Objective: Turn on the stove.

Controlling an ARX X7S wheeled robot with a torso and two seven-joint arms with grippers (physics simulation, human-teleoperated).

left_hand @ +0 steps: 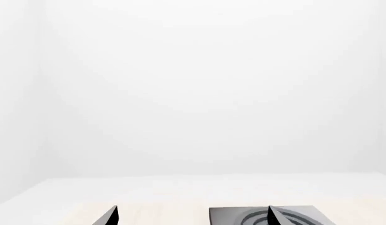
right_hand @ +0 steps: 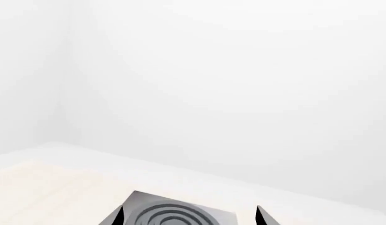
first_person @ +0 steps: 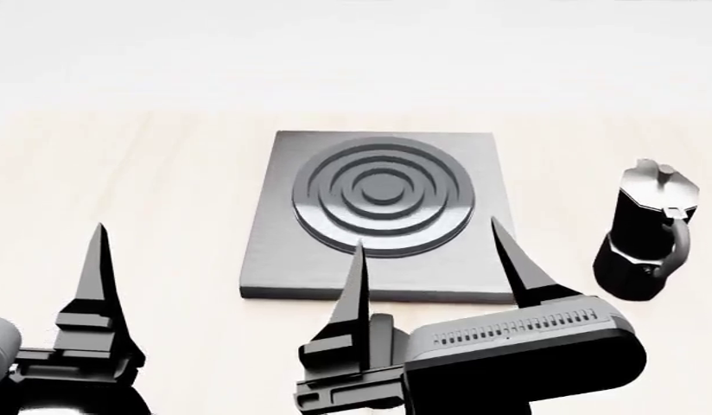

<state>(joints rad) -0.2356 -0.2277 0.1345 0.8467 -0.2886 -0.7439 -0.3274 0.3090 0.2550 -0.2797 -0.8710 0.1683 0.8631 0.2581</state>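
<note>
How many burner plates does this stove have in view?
1. A single set of concentric rings sits centered on the stove, ahead of the right gripper. No others visible.

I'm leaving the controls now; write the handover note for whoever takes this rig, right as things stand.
Left gripper: open, empty, near the table's front edge, left of the stove.
Right gripper: open, empty, fingertips over the stove's near edge.
Stove: flat on the table, centre, burner rings bare. Its knob shows at the near side, between the right gripper's fingers.
Moka pot: upright on the table, right of the stove, apart from it.
Done: nothing evident; neither gripper touches anything.
Left: turn the knob.
</note>
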